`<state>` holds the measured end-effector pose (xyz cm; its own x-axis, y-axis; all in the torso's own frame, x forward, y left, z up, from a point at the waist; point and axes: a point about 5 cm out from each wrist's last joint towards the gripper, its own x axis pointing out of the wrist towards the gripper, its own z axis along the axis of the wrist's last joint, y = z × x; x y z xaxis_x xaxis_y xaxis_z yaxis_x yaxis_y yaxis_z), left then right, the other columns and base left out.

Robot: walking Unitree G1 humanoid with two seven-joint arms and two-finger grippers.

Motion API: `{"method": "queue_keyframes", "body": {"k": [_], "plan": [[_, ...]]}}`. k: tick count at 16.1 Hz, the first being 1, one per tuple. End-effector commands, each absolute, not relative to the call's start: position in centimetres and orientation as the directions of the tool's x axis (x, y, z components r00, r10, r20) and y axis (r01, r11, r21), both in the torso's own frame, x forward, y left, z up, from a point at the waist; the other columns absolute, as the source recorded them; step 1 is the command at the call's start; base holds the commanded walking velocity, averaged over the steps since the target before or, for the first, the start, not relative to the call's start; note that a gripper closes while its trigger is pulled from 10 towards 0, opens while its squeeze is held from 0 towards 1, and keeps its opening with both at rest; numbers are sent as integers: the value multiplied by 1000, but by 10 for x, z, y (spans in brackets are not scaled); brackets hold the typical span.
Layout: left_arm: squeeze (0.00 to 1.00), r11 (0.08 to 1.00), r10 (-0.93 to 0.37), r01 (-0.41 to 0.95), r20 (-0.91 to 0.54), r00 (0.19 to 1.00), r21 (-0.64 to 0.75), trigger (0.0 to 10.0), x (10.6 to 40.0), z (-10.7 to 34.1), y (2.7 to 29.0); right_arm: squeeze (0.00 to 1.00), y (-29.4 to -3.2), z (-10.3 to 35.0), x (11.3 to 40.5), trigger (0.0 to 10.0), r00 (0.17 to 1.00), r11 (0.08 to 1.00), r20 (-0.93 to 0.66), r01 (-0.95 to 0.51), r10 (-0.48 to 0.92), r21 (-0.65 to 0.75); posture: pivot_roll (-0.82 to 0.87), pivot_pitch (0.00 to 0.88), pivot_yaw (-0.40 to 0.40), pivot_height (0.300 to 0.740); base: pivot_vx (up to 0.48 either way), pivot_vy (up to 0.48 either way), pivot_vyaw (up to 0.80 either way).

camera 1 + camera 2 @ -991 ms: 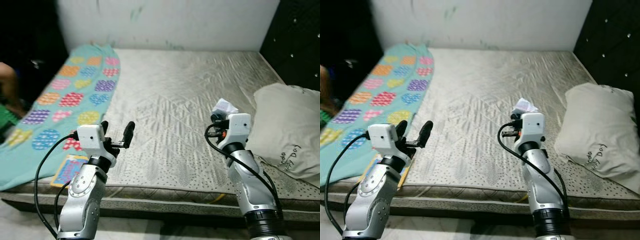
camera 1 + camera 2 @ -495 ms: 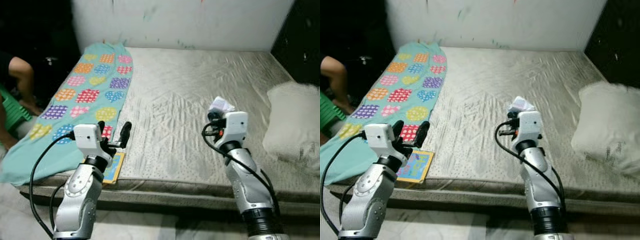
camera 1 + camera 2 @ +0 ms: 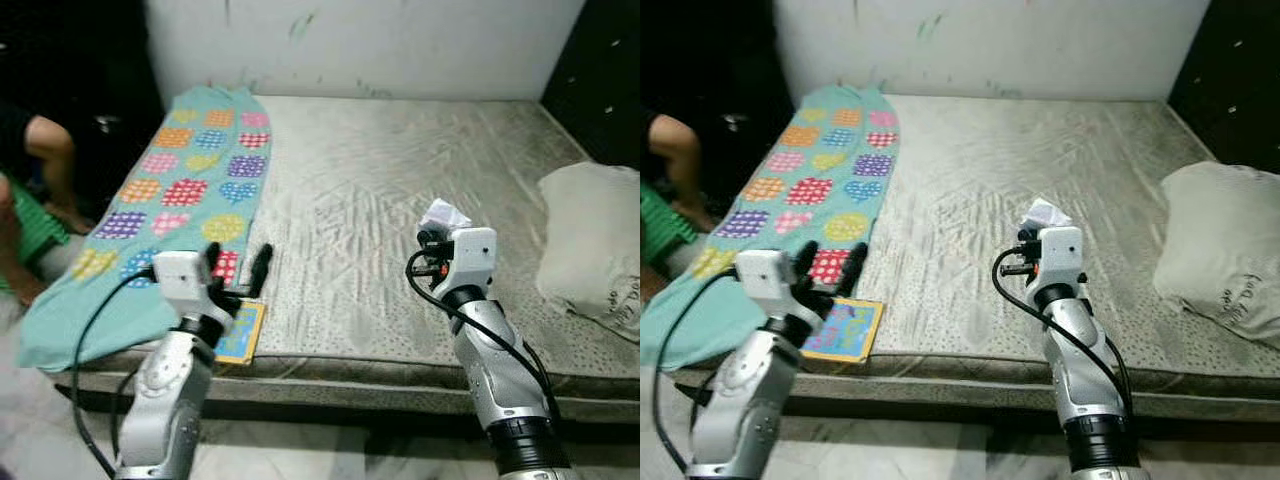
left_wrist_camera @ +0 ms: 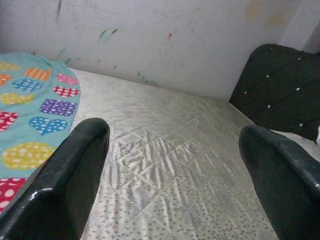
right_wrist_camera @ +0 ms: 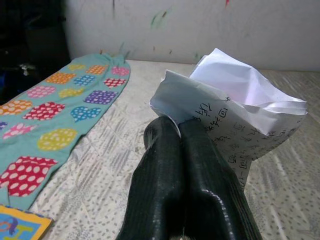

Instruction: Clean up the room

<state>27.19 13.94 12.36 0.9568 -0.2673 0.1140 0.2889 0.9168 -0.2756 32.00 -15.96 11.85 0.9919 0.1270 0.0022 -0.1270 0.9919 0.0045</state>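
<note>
My right gripper (image 3: 437, 226) is shut on a crumpled sheet of white paper (image 5: 235, 107) with handwriting, held above the bare grey mattress (image 3: 390, 190). My left gripper (image 3: 238, 268) stands open with nothing between its fingers (image 4: 65, 180), over the mattress's near left part. Just under it lies a small colourful book (image 3: 845, 328) near the mattress edge. A teal blanket with coloured hearts and patches (image 3: 170, 200) covers the mattress's left strip and hangs over its corner.
A grey-white pillow (image 3: 1225, 245) lies at the right edge by a black tufted headboard (image 3: 600, 70). A person (image 3: 30, 200) in black sits by the left side of the bed. A white marked wall (image 3: 360, 45) runs behind.
The camera has turned slightly, bringing more of the person and less of the pillow into view. The grippers have shifted at the same height; the right still holds the paper.
</note>
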Motion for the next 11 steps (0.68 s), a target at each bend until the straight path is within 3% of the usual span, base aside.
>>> {"method": "queue_keyframes", "body": {"k": [1,6,11], "plan": [[0,918,-271,297,130,954,-264,10000,271,128,141,0,-162,122,321,10000,992,992,14,-123,123,-1,-59,16,14,740,319,0,-550],[0,919,-271,296,128,954,-259,10000,271,128,142,0,-162,121,321,10000,993,993,15,-119,119,0,-56,20,15,740,318,0,-521],[0,921,-276,300,127,953,-247,10000,271,129,140,0,-163,121,321,10000,994,994,15,-112,112,-1,-57,20,19,740,273,0,0]]}}
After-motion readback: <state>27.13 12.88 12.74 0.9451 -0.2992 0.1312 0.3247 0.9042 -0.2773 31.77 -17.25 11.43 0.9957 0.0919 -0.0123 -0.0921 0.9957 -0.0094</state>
